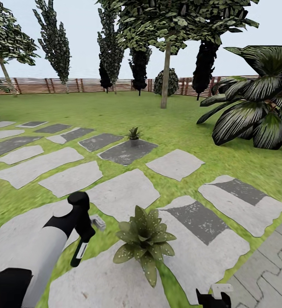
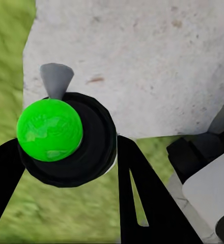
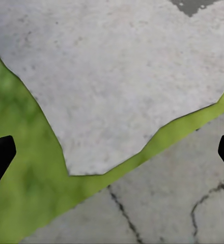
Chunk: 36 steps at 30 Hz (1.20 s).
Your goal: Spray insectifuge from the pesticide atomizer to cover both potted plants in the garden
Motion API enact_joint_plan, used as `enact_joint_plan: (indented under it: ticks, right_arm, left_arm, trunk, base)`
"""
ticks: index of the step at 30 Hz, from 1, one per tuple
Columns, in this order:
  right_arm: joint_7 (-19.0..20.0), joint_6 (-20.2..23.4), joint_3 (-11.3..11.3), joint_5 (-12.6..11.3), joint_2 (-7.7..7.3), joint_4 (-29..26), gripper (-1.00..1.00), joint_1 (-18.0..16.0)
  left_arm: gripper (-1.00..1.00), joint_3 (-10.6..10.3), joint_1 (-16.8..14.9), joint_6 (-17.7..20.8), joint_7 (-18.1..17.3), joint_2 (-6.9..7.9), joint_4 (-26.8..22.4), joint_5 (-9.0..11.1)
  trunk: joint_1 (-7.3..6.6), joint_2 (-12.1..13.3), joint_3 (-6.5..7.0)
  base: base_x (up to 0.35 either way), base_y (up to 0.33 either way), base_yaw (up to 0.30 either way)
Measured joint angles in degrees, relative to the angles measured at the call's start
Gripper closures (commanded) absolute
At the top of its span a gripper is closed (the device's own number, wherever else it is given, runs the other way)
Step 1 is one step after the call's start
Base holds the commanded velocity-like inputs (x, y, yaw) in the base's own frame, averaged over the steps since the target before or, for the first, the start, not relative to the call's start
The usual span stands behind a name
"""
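My left gripper (image 1: 85,236) is shut on the pesticide atomizer (image 1: 80,252), a slim dark bottle with a pale label that hangs down, its grey nozzle (image 1: 99,222) pointing toward the near potted plant (image 1: 144,240). In the left wrist view the atomizer (image 2: 50,129) shows end-on as a green disc in a black ring between the black fingers (image 2: 142,195), grey nozzle (image 2: 56,79) beyond. A second potted plant (image 1: 133,133) stands farther off beside a dark stepping stone. My right gripper (image 1: 213,297) hangs low and open (image 3: 112,152) over stone and grass.
Grey stepping stones (image 1: 121,192) cross the lawn of the garden. A huge dark plant with white-striped leaves (image 1: 256,107) fills the right. A tree trunk (image 1: 165,72) and a brown slat fence (image 1: 72,84) stand behind. Paving (image 1: 273,273) lies at the lower right.
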Motion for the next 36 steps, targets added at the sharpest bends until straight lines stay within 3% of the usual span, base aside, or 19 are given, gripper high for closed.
enact_joint_plan:
  ticks: [12,23,34,36]
  right_arm:
    - [0.00,0.02,-0.01,-0.07,0.02,-0.06,-1.00,0.02]
    - [0.00,0.01,-0.05,-0.08,0.02,-0.05,-1.00,0.02]
    - [0.00,0.00,-0.09,-0.09,0.02,-0.04,-1.00,0.00]
    - [0.00,0.00,-0.04,-0.07,-0.04,-0.04,-1.00,0.00]
  left_arm:
    - [1.00,-0.23,0.37,-0.04,-0.01,-0.06,0.60,-0.26]
    - [1.00,-0.06,0.73,-0.04,-0.01,-0.72,0.62,-0.18]
    - [1.00,-0.29,0.80,-0.09,0.00,-0.02,0.59,-0.40]
    - [1.00,-0.34,2.15,-0.14,0.00,0.02,0.62,-0.43]
  trunk:
    - [0.00,0.00,0.00]
    - [-0.03,0.00,0.00]
    - [0.00,0.00,0.00]
    - [0.00,0.00,-0.01]
  base:
    - [0.004,0.257,-0.177]
    - [0.197,0.265,-0.261]
    - [0.083,0.042,-0.225]
    - [0.000,0.000,-0.012]
